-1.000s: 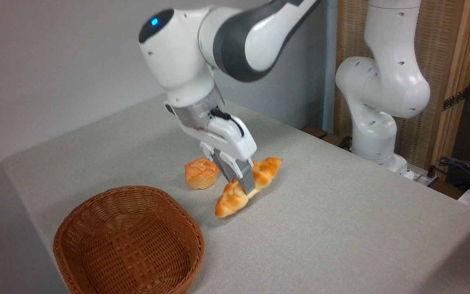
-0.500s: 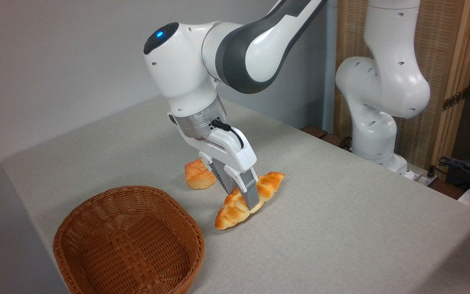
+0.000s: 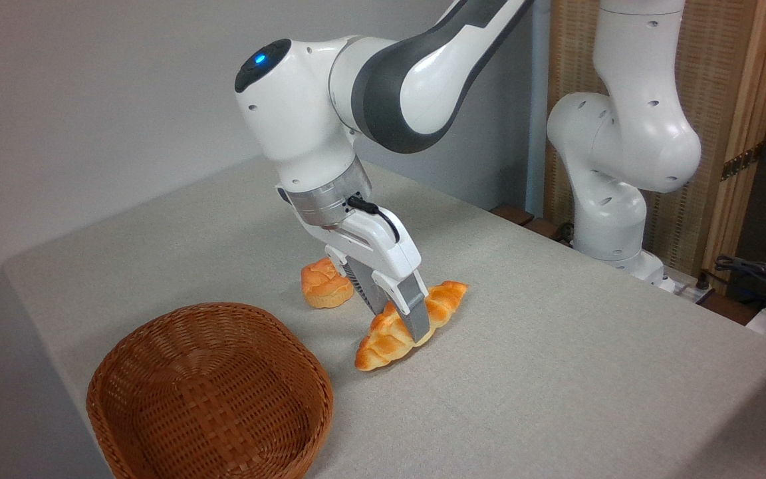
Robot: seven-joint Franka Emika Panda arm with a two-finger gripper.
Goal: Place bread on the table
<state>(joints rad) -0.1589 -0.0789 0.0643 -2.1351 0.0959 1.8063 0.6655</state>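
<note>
The bread point(image 3: 386, 340), a long braided golden-orange loaf with pointed ends, lies on the grey-beige cloth of the table point(image 3: 556, 372), right of the basket. My gripper point(image 3: 404, 324) comes down on the loaf's middle, open around it, one grey finger point(image 3: 416, 314) across its near side and the other behind it. The loaf's middle is hidden by the fingers.
A small round orange bun point(image 3: 322, 283) sits behind the gripper, partly hidden by it. An empty brown wicker basket point(image 3: 210, 392) stands at the table's front left corner. The white arm's base point(image 3: 616, 193) rises at the back right, with cables point(image 3: 755, 273) beyond.
The gripper has gone down and slightly right with the loaf in it, bringing the loaf lower toward the cloth. The bun and the basket have stayed put.
</note>
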